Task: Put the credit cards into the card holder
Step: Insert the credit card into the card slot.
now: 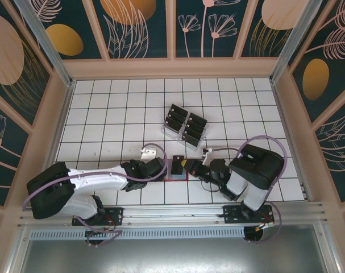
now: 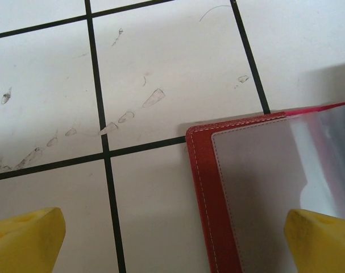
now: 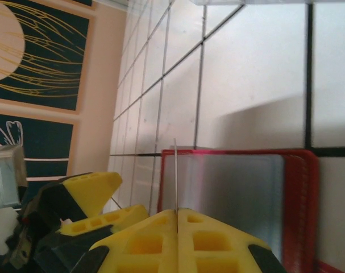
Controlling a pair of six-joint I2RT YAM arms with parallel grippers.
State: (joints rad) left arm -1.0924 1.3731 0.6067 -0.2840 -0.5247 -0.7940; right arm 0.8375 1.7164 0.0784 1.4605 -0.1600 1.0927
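The card holder (image 2: pixel 203 187) lies open on the tiles, red with greyish inner pockets, also seen between the two grippers in the top view (image 1: pixel 173 178). My left gripper (image 2: pixel 172 244) is open, one yellow fingertip over the holder's pocket and the other over bare tile to its left. My right gripper (image 3: pixel 177 211) is shut on a thin credit card (image 3: pixel 175 173), seen edge-on and standing upright above the card holder (image 3: pixel 235 193). From above, the right gripper (image 1: pixel 189 166) holds the black card (image 1: pixel 177 164) over the holder. More credit cards (image 1: pixel 185 125) sit in a clear rack.
The clear slotted rack (image 1: pixel 165 131) stands on the tiled table behind the grippers. The left gripper's yellow fingers (image 3: pixel 92 190) show at the left of the right wrist view. Patterned walls enclose the table on three sides.
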